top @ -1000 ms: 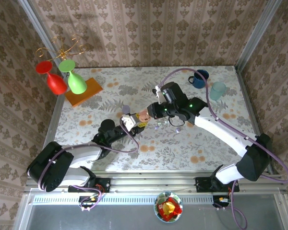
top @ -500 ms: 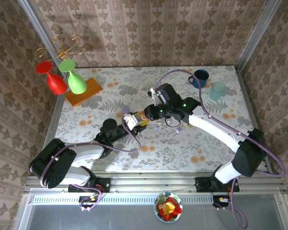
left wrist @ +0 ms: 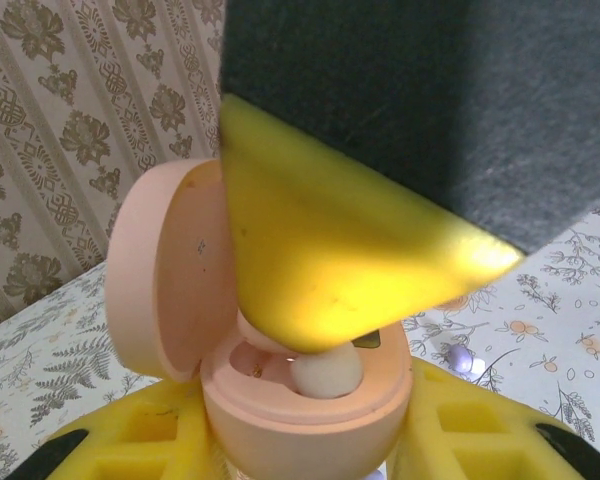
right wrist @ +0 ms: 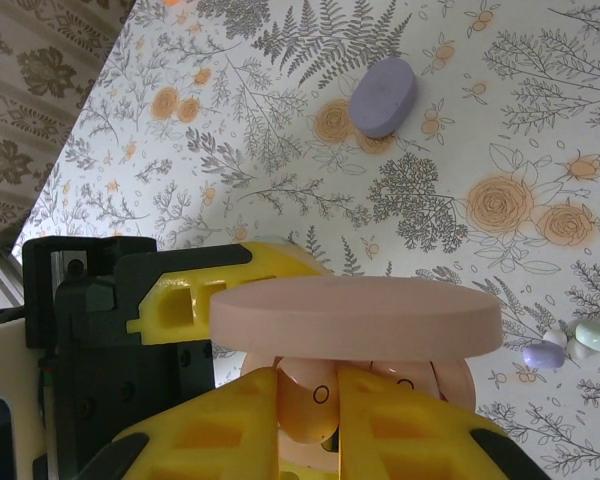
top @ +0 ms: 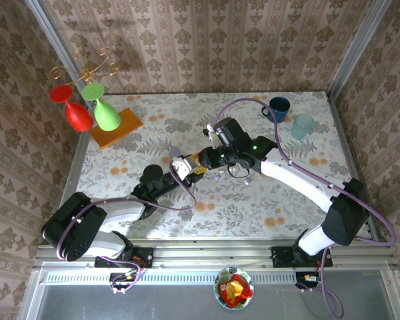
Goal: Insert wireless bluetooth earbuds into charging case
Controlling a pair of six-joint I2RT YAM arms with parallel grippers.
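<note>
My left gripper [left wrist: 305,440] is shut on the base of the pink charging case [left wrist: 310,415]. The case is held up off the table with its lid [left wrist: 160,270] swung open to the left. My right gripper [right wrist: 308,375] comes down from above, shut on a pinkish earbud [right wrist: 310,410] that sits low in the case's well. From the left wrist view, a right finger [left wrist: 320,270] covers most of the well, and a pale bud [left wrist: 325,372] shows under it. In the top view both grippers meet at the case [top: 190,164].
A closed lilac case [right wrist: 383,96] lies on the floral table beyond the grippers. Some loose buds, lilac ones [right wrist: 545,352] and whitish ones [right wrist: 590,335], lie to the right. A blue mug [top: 278,107], a teal cup [top: 303,125] and an orange block [top: 117,127] stand at the back.
My right gripper has moved left, bringing the earbud over and down into the open case. The left gripper has held the case almost still.
</note>
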